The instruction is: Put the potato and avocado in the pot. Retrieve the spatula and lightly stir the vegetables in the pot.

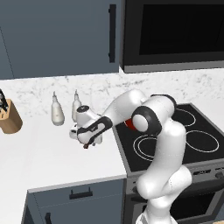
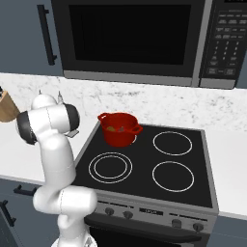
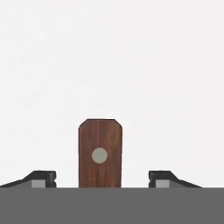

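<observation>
Spatula (image 3: 100, 153) lying flat on the white bench (image 1: 39, 153), claw (image 3: 100, 183) straddling its handle end and not gripping yet.

You've got the brown handle sitting right between the two fingertips (image 3: 41, 178) with clear gaps on both sides, so the jaws are wide apart and holding nothing. I'd guess that's the lineup for a pinch across the narrow width. The long axis runs straight away from the hand, rounded butt end with its grey rivet pointing outward; you can't see the blade. It's on the bench near the edge beside the stove (image 2: 144, 164). The red pot (image 2: 119, 128) sits on the stove's back-left burner with vegetable bits inside, well apart.
</observation>
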Robot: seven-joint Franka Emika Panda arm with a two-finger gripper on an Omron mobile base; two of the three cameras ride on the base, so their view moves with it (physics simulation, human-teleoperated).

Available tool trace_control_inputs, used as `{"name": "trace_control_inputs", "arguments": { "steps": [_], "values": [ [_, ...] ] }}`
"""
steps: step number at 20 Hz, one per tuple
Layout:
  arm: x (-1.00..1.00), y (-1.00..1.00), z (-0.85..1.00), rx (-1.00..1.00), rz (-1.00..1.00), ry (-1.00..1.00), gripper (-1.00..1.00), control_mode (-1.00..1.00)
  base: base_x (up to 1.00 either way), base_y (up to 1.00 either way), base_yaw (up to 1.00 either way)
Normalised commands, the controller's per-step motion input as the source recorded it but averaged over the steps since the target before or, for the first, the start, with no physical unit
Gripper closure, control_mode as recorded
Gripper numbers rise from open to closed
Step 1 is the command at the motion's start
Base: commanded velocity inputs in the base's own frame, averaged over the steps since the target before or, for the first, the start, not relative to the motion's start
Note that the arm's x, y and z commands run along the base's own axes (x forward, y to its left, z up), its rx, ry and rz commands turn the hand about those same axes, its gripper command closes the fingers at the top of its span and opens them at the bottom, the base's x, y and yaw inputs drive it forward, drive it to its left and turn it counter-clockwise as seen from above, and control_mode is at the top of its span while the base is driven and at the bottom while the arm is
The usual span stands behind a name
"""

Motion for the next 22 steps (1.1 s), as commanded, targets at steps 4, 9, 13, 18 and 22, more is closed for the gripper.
{"name": "trace_control_inputs", "arguments": {
  "steps": [4,9,13,18,22],
  "values": [
    [0.0,0.0,-0.27,0.0,0.0,0.0,1.0,-1.0,0.0,0.0,0.0],
    [0.0,0.0,-0.15,0.0,0.01,-0.01,1.0,-1.0,0.0,0.0,0.0],
    [-0.11,0.0,0.0,0.0,0.0,-0.06,1.0,-1.0,0.0,0.0,0.0],
    [-0.59,0.0,0.01,0.02,0.0,-0.2,1.0,-1.0,0.0,0.0,0.0],
    [-0.68,0.0,0.57,0.07,-0.08,-0.2,1.0,-1.0,0.0,0.0,0.0]
  ]
}}
